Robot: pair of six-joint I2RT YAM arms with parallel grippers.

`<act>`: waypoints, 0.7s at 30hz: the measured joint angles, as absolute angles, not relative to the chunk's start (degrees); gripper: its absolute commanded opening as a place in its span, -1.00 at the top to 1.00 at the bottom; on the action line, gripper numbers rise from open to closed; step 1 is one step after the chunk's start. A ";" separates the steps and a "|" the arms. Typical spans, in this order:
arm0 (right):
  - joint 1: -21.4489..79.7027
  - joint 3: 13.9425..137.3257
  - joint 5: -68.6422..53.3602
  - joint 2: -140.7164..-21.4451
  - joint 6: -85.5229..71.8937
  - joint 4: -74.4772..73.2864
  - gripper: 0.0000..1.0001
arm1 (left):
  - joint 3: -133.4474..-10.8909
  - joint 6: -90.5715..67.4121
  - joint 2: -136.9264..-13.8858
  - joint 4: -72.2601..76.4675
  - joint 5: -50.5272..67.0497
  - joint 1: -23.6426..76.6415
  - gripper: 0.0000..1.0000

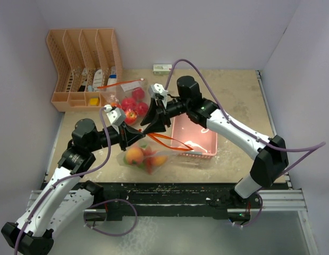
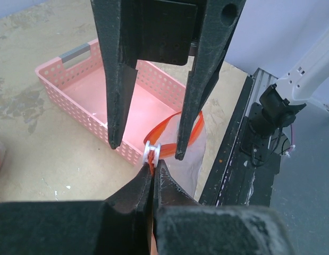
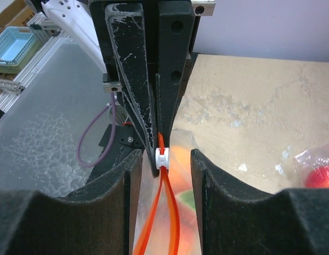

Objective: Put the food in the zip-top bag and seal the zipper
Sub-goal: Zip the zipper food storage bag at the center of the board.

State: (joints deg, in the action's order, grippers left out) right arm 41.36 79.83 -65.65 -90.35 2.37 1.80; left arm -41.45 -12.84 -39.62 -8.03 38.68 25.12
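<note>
Your left gripper [image 2: 153,169] is clenched on the orange zipper strip [image 2: 164,125] right at its tips, with the white slider [image 2: 152,151] just past them. Your right gripper [image 3: 164,155] stands released, its fingers straddling that slider. Food [image 1: 134,155] sits in the zip-top bag [image 1: 153,162] hanging below both tools, so loading looks done. Sealing is left to do, since the strip beyond the slider gapes apart. Only the top view shows the whole bag; only the wrist views show the slider
</note>
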 measured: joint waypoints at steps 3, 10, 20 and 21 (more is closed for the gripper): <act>41.45 80.20 -66.00 -91.22 1.80 2.81 0.12 | -41.45 -12.84 -39.62 -8.01 38.59 25.12 1.00; 41.71 80.25 -66.22 -92.75 0.84 3.11 0.50 | -41.34 -12.80 -39.59 -8.34 37.63 25.12 1.00; 41.74 80.23 -66.61 -92.73 0.16 2.76 0.92 | -41.34 -12.58 -38.92 -9.26 36.25 25.04 1.00; 41.74 80.18 -66.52 -92.73 0.25 2.63 0.92 | -41.34 -12.45 -38.70 -9.56 36.12 25.04 1.00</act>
State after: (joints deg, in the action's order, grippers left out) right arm 41.74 80.18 -66.52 -92.73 0.25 2.63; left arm -41.34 -12.45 -38.70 -9.56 36.12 25.04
